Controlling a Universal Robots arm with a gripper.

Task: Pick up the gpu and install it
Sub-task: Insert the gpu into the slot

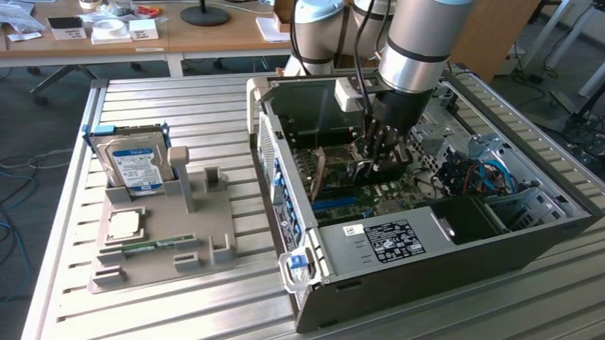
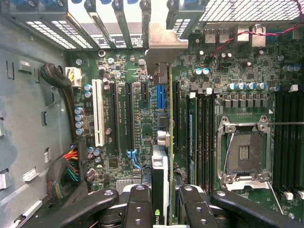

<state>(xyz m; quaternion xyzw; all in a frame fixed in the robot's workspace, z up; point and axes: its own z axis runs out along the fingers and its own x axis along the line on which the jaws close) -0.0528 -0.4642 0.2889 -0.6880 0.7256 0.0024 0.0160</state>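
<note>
The gpu (image 2: 161,156) is seen edge-on in the wrist view as a thin upright card. Its silver end bracket (image 2: 164,47) reaches toward the case's rear slot openings. My gripper (image 2: 164,211) is shut on the card, with a black finger (image 2: 137,209) on each side. The card hangs just above the green motherboard (image 2: 142,123), in line with the long expansion slots. In the exterior view my gripper (image 1: 383,152) reaches down into the open computer case (image 1: 426,234), and the gpu (image 1: 341,166) stands below its fingers over the board.
A grey parts holder (image 1: 161,234) lies at the exterior view's left, carrying a silver hard drive (image 1: 135,166) with a blue label, a processor chip (image 1: 125,225) and a green memory stick (image 1: 151,246). Case walls, cables (image 1: 482,173) and the processor socket (image 2: 244,152) surround the card.
</note>
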